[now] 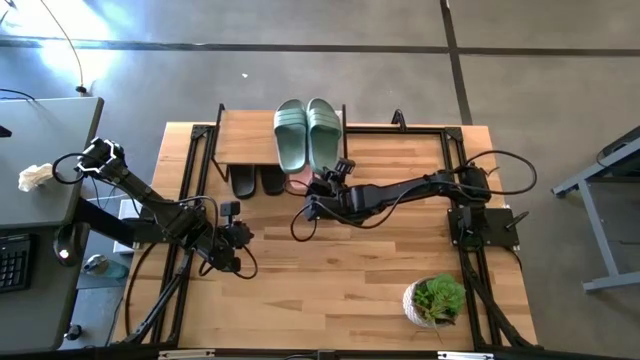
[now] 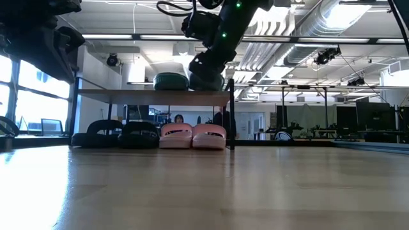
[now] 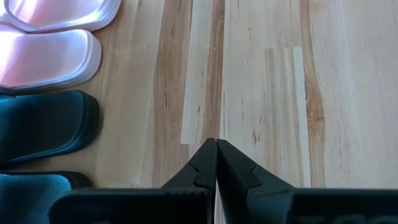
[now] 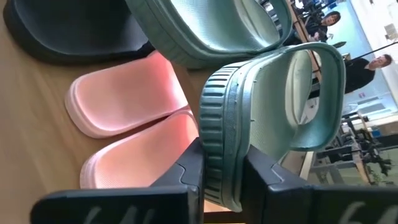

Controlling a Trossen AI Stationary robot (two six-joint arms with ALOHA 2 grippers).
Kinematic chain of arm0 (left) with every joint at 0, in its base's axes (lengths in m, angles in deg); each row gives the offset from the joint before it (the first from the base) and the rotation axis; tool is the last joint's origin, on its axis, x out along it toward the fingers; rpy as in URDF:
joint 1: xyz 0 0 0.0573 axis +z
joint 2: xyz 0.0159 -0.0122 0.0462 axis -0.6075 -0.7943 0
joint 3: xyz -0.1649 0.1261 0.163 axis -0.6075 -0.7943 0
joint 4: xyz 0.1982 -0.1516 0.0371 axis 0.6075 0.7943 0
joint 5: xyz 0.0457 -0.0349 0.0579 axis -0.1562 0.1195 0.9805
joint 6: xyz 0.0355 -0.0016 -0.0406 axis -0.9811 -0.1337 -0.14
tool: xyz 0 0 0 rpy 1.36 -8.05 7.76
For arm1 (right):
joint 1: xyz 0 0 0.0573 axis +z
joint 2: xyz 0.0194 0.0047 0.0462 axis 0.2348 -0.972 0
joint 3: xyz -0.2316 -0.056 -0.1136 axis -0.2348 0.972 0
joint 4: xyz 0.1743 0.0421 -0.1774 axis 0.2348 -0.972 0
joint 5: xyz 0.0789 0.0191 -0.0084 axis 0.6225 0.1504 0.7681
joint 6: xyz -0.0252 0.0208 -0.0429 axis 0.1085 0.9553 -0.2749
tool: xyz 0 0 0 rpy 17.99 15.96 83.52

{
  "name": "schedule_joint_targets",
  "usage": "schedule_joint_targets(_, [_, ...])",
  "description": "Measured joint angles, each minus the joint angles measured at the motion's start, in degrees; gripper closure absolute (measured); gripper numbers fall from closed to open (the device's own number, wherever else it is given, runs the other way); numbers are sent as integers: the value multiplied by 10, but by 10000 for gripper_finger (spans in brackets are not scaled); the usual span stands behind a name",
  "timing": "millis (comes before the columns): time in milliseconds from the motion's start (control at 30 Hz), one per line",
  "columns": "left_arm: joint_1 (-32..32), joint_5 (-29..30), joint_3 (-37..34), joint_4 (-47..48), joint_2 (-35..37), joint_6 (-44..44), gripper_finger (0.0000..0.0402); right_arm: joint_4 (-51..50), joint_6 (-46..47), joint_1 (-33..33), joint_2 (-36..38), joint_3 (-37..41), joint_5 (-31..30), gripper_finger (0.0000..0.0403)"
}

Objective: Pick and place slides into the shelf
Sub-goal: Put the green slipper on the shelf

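The shelf (image 1: 245, 135) stands at the table's far edge. One sage green slide (image 1: 290, 138) lies on its plank top. My right gripper (image 1: 325, 180) is shut on the second green slide (image 1: 323, 128) beside it. The black pair (image 1: 258, 181) and the pink pair (image 2: 192, 135) stand on the table under the plank, heels toward the near edge. My left gripper (image 1: 228, 238) is shut and empty over bare table, near the shelf's left end. Its wrist view shows the pink heels (image 3: 50, 53) and the black heels (image 3: 43, 124). My right gripper pinches the green slide's heel end (image 4: 221, 155) through its thickness. One finger (image 4: 189, 174) is under the ribbed sole and the other (image 4: 270, 180) is on the footbed. The fingers come slanting down from the table's near side, along the slide. The slide lies level over the shelf top; whether it rests there I cannot tell.
A potted plant (image 1: 435, 300) stands at the table's near right. A grey desk with a keyboard (image 1: 12, 262) is off the left edge. Black frame rails (image 1: 190, 180) run along both sides. People (image 4: 373, 65) show in the room behind the shelf.
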Motion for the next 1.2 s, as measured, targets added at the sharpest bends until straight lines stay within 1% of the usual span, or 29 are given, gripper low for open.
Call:
schedule_joint_targets(100, [0, 0, 0, 0, 0, 0, 401, -3, -3, 4, 0, 0, 1, 349])
schedule_joint_targets(300, [0, 0, 0, 0, 0, 0, 401, -9, -1, 5, 0, 0, 2, 303])
schedule_joint_targets(500, [0, 2, 0, 0, 0, 0, 401, 0, 2, 10, 0, 0, -13, 264])
schedule_joint_targets(567, [0, 24, 0, -1, 0, 1, 401, 1, 3, 11, 0, 0, -13, 256])
schedule_joint_targets(700, [0, 108, 0, -1, 0, 33, 401, 6, 10, 12, 1, 0, -12, 246])
schedule_joint_targets(800, [1, 163, 0, -1, 0, 56, 401, 5, 30, 14, 5, 0, 2, 245])
schedule_joint_targets(967, [1, 202, 0, -10, 0, 61, 401, 6, 33, 26, 21, 0, 1, 244])
schedule_joint_targets(1067, [1, 243, 0, -11, 10, 70, 401, 5, 37, 38, 36, 0, -1, 244])
schedule_joint_targets(1133, [13, 264, 0, -10, 23, 70, 401, 7, 48, 46, 49, 0, 4, 244])
schedule_joint_targets(1200, [37, 265, 1, -11, 51, 61, 401, 6, 53, 52, 66, 0, 8, 244])
